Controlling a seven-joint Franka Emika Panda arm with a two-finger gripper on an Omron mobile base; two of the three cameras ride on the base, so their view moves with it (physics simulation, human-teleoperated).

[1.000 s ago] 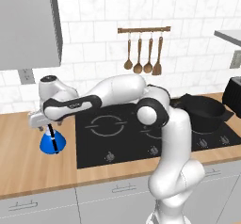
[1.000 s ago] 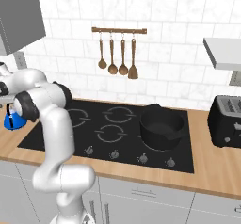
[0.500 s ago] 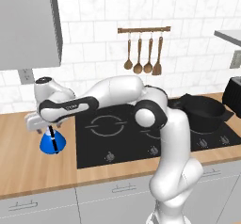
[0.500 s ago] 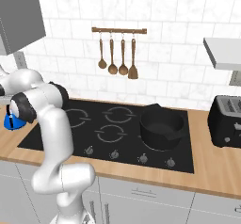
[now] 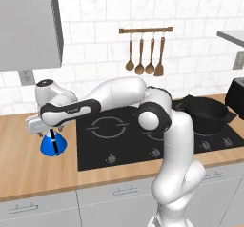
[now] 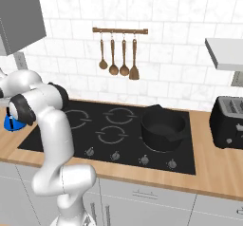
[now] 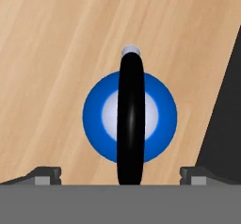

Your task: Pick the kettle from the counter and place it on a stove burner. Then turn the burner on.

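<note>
Since the earlier frames the hand has sunk closer over the kettle (image 5: 53, 144); the gripper (image 5: 53, 131) hangs directly above it, jaws spread wide, holding nothing. One kettle stands on the counter (image 5: 28, 173) just left of the cooktop (image 5: 119, 147); one black pot (image 6: 163, 127); four utensils (image 6: 118, 59) hang on the wall.

— What sort of place are we looking at?
— We are standing in a kitchen: a black cooktop (image 6: 114, 127) is sitting in a wooden counter (image 5: 28, 164), spoons (image 6: 118, 54) are hanging on white tiles, a toaster (image 6: 230, 121) beside.
</note>
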